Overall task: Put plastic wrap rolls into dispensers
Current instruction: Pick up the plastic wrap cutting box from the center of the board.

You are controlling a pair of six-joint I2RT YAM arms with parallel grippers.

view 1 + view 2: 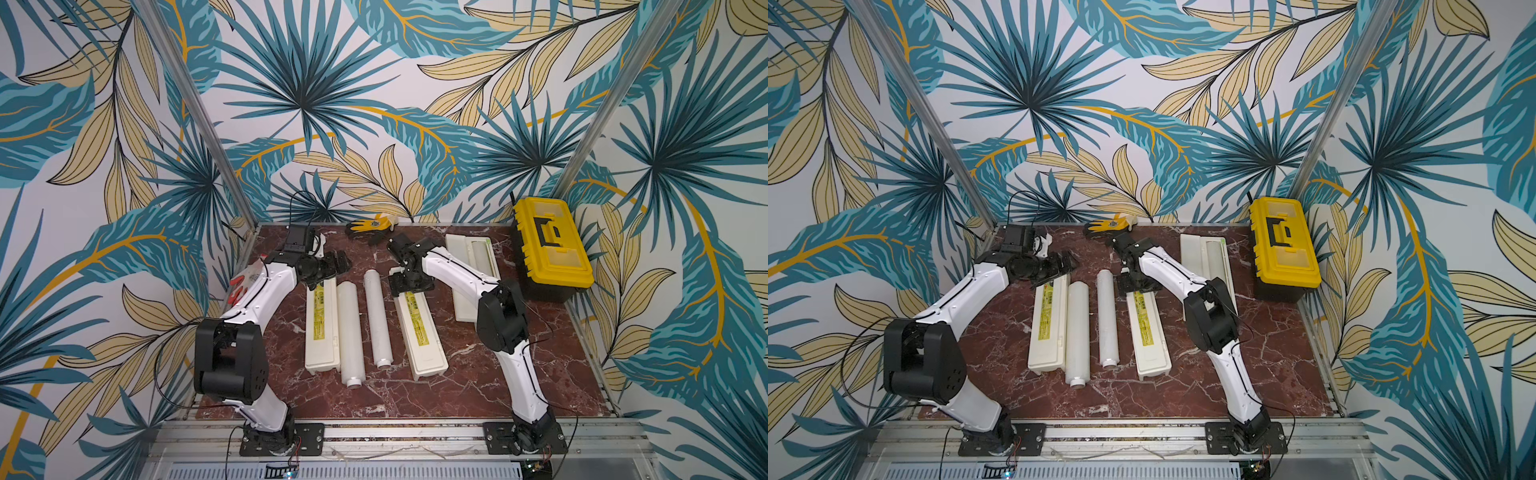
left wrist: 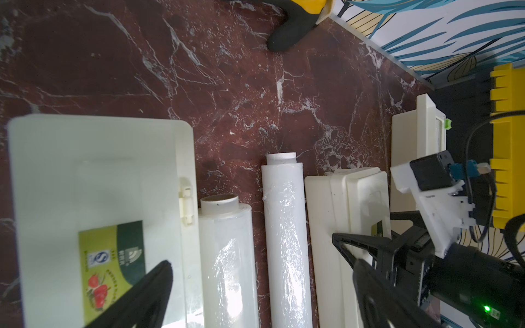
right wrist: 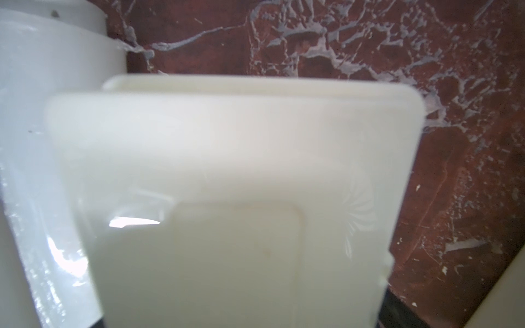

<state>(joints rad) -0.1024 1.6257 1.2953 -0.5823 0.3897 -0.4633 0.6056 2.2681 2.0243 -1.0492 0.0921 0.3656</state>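
Nearest the lens, both arms' black bases sit on the aluminium rail [image 1: 399, 434] at the front edge of the red marble table [image 1: 457, 386]. Further back now: the left arm [image 1: 262, 299] reaches to the far end of the left dispenser [image 1: 322, 332], lid shut, yellow-green label up. The left jaws hang over that end, spread wide. In the left wrist view one finger [image 2: 142, 298] sits over the label and the other is across by the middle dispenser [image 2: 326, 227]. The thick roll [image 2: 227, 255] and the thin roll [image 2: 287, 227] lie in the span between, touched by neither. On the table, the thick roll lies snug against the left dispenser's right side. The thin roll lies alone on the marble, between the thick roll and the middle dispenser, parallel to both. Over to the right jaws: they're down at the far end of the middle dispenser, lid also shut. That cream end fills the right wrist view, the thin roll just beside it, a sliver of black showing at either side. Straddling or clamped? Can't tell from here. Back right, a third dispenser [image 1: 478, 245] lies with its lid open, near the yellow toolbox [image 1: 548, 245]. A yellow-and-black glove [image 1: 370, 226] lies at the table's far edge.
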